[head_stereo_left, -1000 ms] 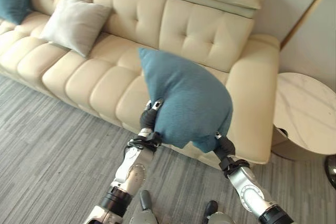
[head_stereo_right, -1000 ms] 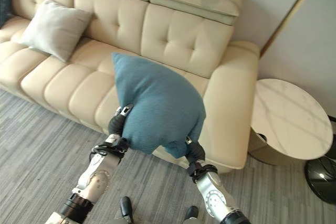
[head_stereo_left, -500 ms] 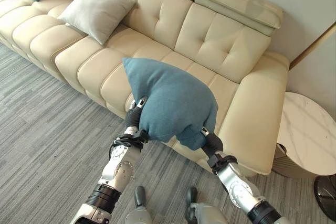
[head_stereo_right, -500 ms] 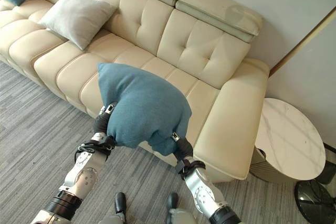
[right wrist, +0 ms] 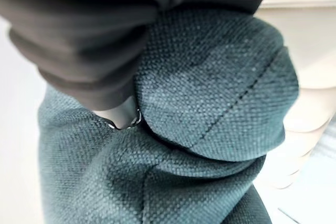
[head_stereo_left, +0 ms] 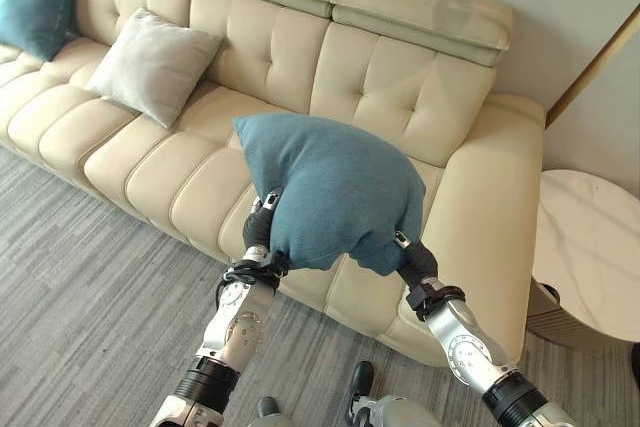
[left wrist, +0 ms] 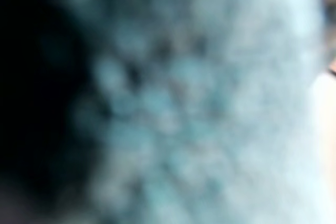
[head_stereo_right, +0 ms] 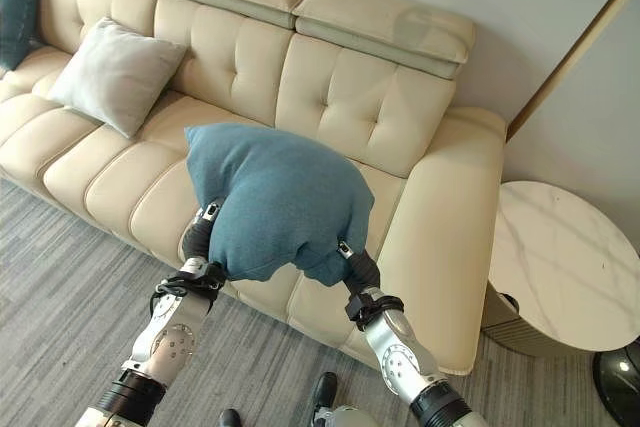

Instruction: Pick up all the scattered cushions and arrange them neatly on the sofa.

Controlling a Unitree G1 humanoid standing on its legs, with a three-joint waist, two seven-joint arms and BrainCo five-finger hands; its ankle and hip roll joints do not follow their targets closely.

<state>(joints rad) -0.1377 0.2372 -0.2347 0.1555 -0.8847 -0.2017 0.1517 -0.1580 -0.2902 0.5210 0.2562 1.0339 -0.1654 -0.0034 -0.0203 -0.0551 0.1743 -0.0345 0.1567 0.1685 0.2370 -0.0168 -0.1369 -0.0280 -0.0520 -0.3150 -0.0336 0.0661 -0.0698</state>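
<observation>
Teal cushion (head_stereo_left: pixel 335 192), at the centre of the frame, is held up over the cream sofa's (head_stereo_left: pixel 420 97) seat, the left hand (head_stereo_left: pixel 258 235) and right hand (head_stereo_left: pixel 414 261) pressed into its lower edge, fingers buried in the fabric so their grip cannot be told. A grey cushion (head_stereo_left: pixel 152 65) and another teal cushion (head_stereo_left: pixel 35 7) rest at upper left.
</observation>
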